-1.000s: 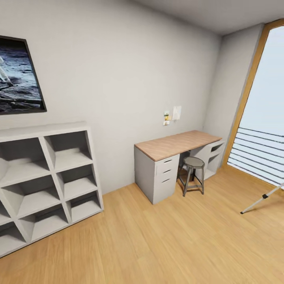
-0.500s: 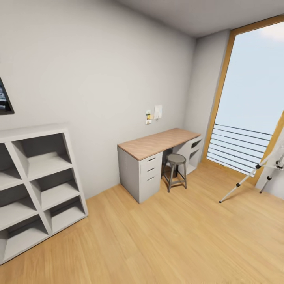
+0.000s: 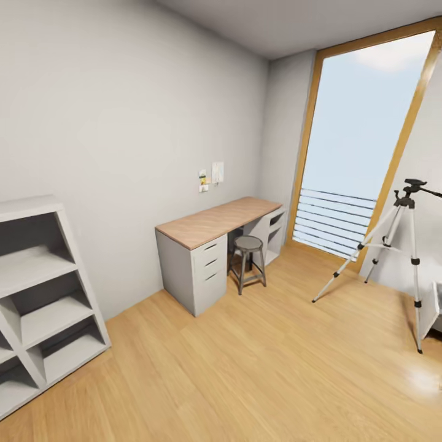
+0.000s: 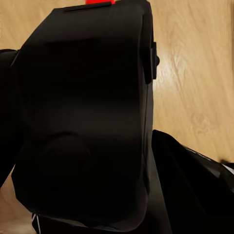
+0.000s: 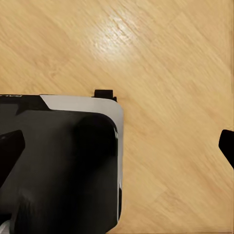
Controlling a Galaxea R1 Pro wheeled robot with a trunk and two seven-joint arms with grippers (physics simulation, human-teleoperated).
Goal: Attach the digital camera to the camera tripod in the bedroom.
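Over by the window (image 3: 362,141), the camera tripod (image 3: 393,245) stood upright at the head view's right, legs splayed, well apart from the robot. So the right arm was probably nearer. But the digital camera (image 4: 85,117) sat clamped in the left gripper, red button (image 4: 100,2) peeking out. Right gripper (image 5: 117,156): fingertips looked spread, holding nothing.

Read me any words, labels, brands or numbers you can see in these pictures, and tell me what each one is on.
No text can be read.
The small papers pinned on the wall above the desk: too small and blurred to read.
The digital camera: plain black, no marking legible.
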